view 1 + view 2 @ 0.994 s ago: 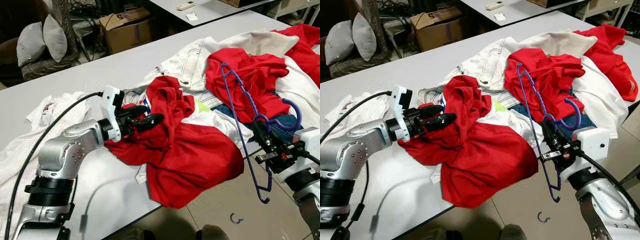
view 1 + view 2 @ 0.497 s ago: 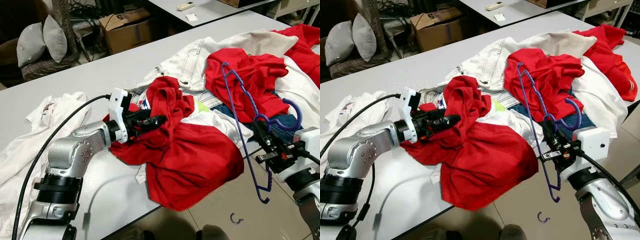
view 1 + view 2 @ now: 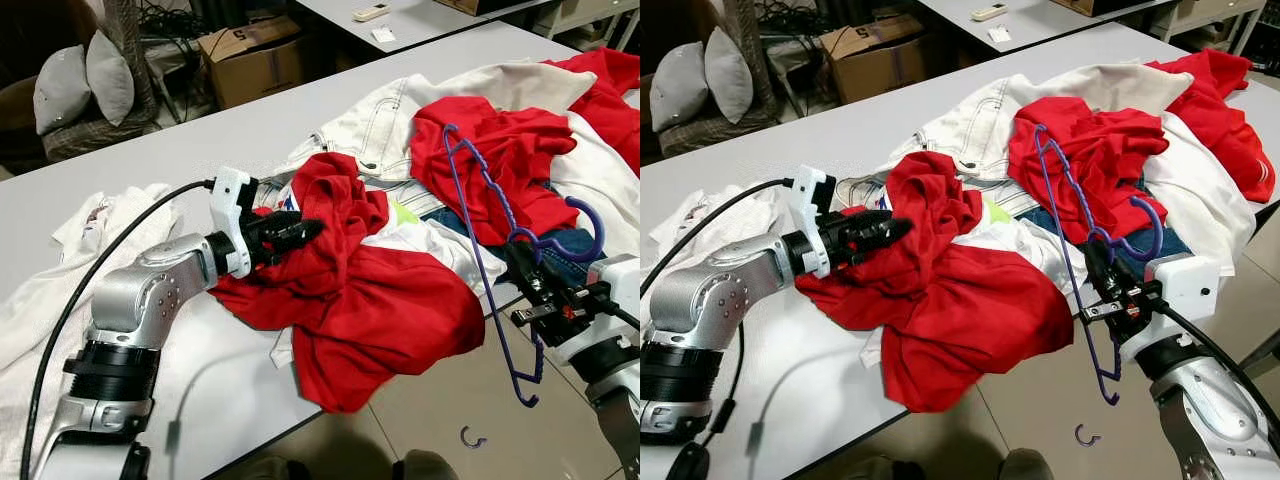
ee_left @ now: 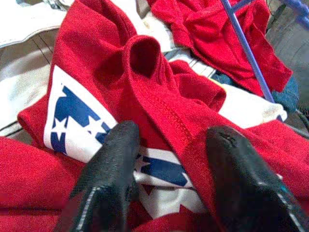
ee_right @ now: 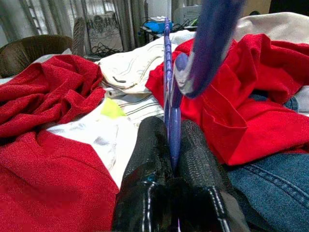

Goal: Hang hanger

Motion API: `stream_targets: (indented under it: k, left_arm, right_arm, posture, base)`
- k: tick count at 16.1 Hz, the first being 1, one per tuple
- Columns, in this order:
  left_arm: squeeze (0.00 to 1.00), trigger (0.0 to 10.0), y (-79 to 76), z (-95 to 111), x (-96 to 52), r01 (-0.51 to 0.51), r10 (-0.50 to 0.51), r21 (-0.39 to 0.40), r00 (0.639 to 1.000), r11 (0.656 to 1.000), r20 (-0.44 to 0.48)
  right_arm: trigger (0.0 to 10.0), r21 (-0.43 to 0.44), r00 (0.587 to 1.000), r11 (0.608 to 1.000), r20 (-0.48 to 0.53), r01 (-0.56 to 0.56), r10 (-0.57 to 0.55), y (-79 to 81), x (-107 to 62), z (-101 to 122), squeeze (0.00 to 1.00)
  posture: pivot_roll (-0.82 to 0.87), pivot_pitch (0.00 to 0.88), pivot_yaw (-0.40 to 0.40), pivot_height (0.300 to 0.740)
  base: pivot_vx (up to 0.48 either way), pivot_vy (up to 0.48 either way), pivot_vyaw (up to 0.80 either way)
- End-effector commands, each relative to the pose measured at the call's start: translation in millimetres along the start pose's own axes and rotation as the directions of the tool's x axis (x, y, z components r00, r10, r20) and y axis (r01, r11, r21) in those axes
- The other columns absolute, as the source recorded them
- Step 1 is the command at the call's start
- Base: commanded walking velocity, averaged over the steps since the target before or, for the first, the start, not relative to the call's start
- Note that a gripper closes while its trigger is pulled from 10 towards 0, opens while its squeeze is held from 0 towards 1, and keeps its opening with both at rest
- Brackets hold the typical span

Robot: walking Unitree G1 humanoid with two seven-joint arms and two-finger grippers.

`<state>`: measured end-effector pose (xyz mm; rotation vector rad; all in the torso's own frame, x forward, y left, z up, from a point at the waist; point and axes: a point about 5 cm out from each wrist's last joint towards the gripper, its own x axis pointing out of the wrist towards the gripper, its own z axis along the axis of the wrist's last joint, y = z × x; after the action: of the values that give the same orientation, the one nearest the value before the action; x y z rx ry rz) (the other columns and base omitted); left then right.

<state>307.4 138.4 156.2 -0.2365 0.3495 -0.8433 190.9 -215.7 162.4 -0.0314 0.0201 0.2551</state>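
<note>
A purple hanger slants from the clothes pile down past the table's front edge. My right gripper is shut on its shaft just below the hook, with the shaft between the pads. A crumpled red shirt with a blue and white star print lies at the middle of the table. My left gripper rests against its left side. Its fingers are open, with a raised fold of the red cloth between them.
The grey table carries a heap of white jeans, a second red garment, blue denim and white cloth at left. Beyond it stand a cardboard box and cushions. A small hook lies on the floor.
My left gripper pushed a little further into the red shirt, then came back slightly and higher; the shirt's folds shifted with it. The right gripper and the hanger stayed put.
</note>
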Motion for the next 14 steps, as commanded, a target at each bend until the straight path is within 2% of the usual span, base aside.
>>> stream_targets:
  k: [1,4,9,10,12,13,14]
  left_arm:
    - [0.00,0.0,-0.6,0,-3.7,0.014,-0.013,0.008,1.000,1.000,-0.023]
    - [0.00,0.0,-5.2,-5,-4.8,0.056,-0.055,0.005,0.997,0.998,-0.062]
    - [0.00,0.0,-3.3,-6,-4.3,0.032,-0.024,0.078,0.994,0.996,-0.105]
    - [0.00,0.0,-0.9,-3,-4.5,0.009,0.003,0.113,0.995,0.994,-0.103]
    - [0.00,0.0,10.3,11,-5.8,-0.091,0.113,0.261,0.991,0.961,-0.072]
    - [0.00,0.0,15.8,26,-7.3,-0.155,0.172,0.349,0.985,0.924,-0.019]
    - [0.00,0.0,19.6,40,-9.3,-0.210,0.219,0.442,0.975,0.872,0.031]
  right_arm:
    - [10.0,0.001,1.000,1.000,0.011,-0.008,0.008,0.1,1.2,1,0.00]
    - [10.0,0.000,1.000,1.000,0.011,-0.010,0.010,0.1,1.5,1,0.00]
    - [10.0,-0.004,1.000,1.000,0.012,-0.014,0.014,-0.3,2.7,1,0.00]
    - [10.0,-0.006,1.000,1.000,0.015,-0.014,0.014,-0.3,3.2,2,0.00]
    - [10.0,-0.008,1.000,1.000,0.019,-0.012,0.012,-0.8,4.5,2,0.00]
    - [10.0,-0.009,1.000,1.000,0.022,-0.011,0.011,-1.0,5.2,3,0.00]
    - [10.0,-0.008,1.000,1.000,0.024,-0.010,0.010,-0.9,6.0,3,0.00]
  posture:
    - [-0.26,0.000,0.121,0.740]
    - [-0.26,0.000,0.121,0.740]
    - [-0.26,0.000,0.120,0.740]
    - [-0.26,0.000,0.121,0.740]
    - [-0.25,0.000,0.118,0.740]
    - [-0.25,0.000,0.116,0.740]
    - [-0.25,0.000,0.116,0.740]
  base:
    - [0.000,0.000,0.00]
    - [0.000,0.000,0.00]
    - [0.000,0.000,0.00]
    - [0.000,0.000,0.00]
    - [0.000,0.000,0.00]
    - [0.000,0.000,0.00]
    - [0.000,0.000,0.00]
